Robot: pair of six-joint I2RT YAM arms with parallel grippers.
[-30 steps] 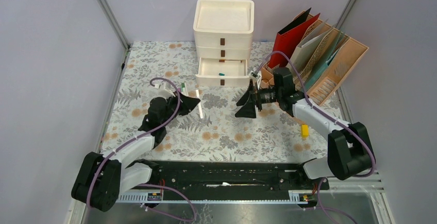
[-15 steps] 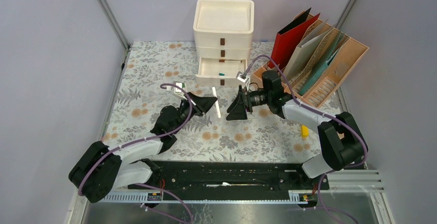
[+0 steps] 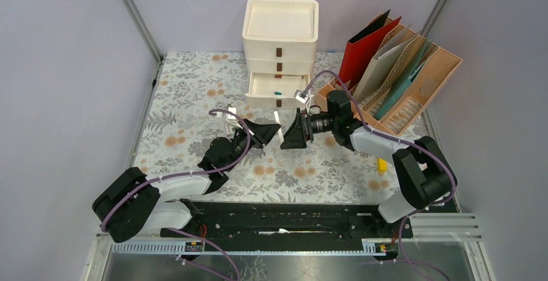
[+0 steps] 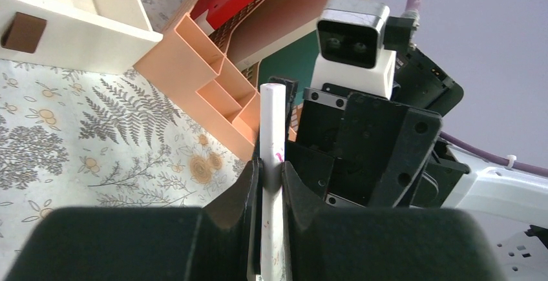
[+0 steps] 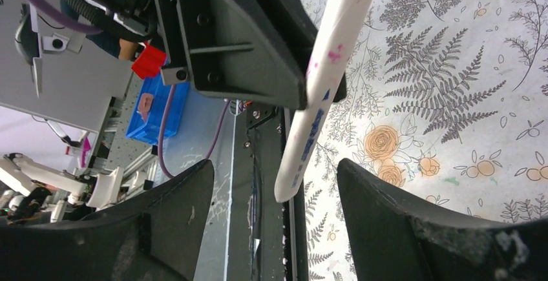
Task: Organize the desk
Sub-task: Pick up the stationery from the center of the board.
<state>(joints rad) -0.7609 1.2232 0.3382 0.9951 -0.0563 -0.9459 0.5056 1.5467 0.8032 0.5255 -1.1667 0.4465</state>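
Mid-air handover above the middle of the table (image 3: 187, 93). In the left tool (image 3: 268, 130), pinched tight between the two fingers: a white pen (image 3: 278, 117), roughly upright, its upper end free. Next to it the right tool (image 3: 291, 134), spread wide, one finger on either side of the pen and neither touching it (clearest from the right wrist view).

To do this step well:
- Centre the right tool on the bare stretch of pen beyond the left fingers, not on the part already pinched.
- Square the pads to the barrel to avoid rolling it.
- Close gently to full contact on both sides.
- Loosen the left pinch only after a firm right grip. Otherwise, likely a dropped pen on the cloth.
- Mind the tight quarters: hardly any room between the two tools.

The table itself is large and rectangular, lying under both arms. Pale cloth printed with grey-green ferns and orange flowers, metal rails as a frame. At the far edge, a cream drawer unit (image 3: 280, 48) with its lowest drawer pulled open. To its right, a peach file rack (image 3: 413, 84) full of folders. Near the right arm, a small yellow item (image 3: 382, 164) on the cloth.
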